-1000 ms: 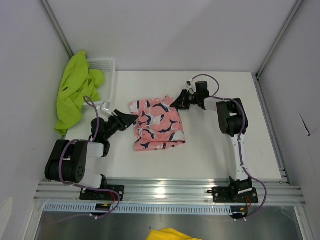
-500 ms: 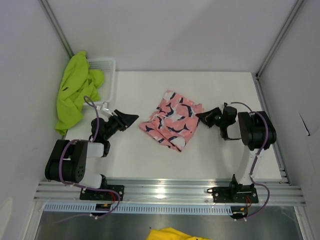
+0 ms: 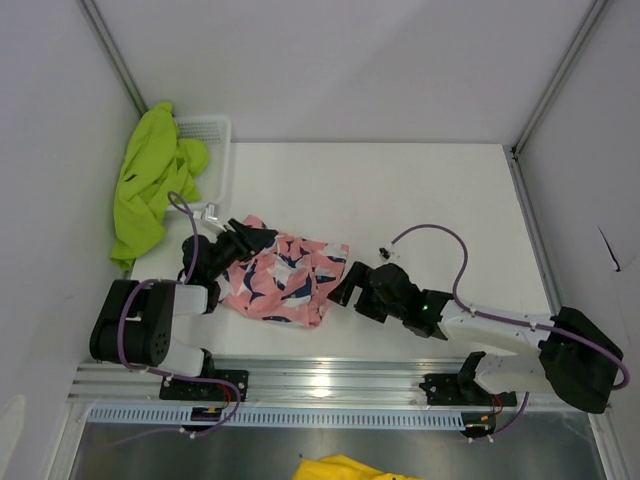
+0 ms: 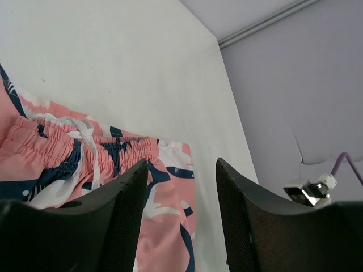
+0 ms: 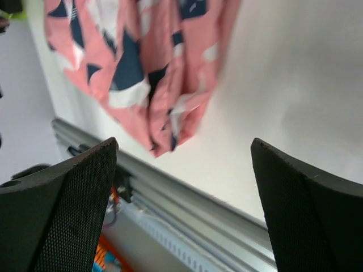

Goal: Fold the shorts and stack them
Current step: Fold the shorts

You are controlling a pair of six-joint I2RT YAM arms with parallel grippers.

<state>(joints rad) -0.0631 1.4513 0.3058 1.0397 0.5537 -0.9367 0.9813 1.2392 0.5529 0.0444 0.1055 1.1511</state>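
Note:
The pink shorts (image 3: 283, 282) with the navy-and-white print lie crumpled near the table's front left, their elastic waistband (image 4: 85, 156) showing in the left wrist view. My left gripper (image 3: 256, 239) hangs open over their upper left corner, fabric and table visible between its fingers (image 4: 127, 218). My right gripper (image 3: 341, 286) is wide open just right of the shorts, empty, with the shorts' edge (image 5: 144, 68) beyond its fingertips. The lime green shorts (image 3: 150, 185) hang over the basket at the back left.
The white mesh basket (image 3: 216, 135) stands at the table's back left corner. An aluminium rail (image 3: 330, 380) runs along the near edge, close under the right gripper. A yellow cloth (image 3: 340, 468) lies below the rail. Walls enclose three sides.
The right gripper dragged the pink shorts from the table's middle to the front left, then opened and let go. The left arm stayed put.

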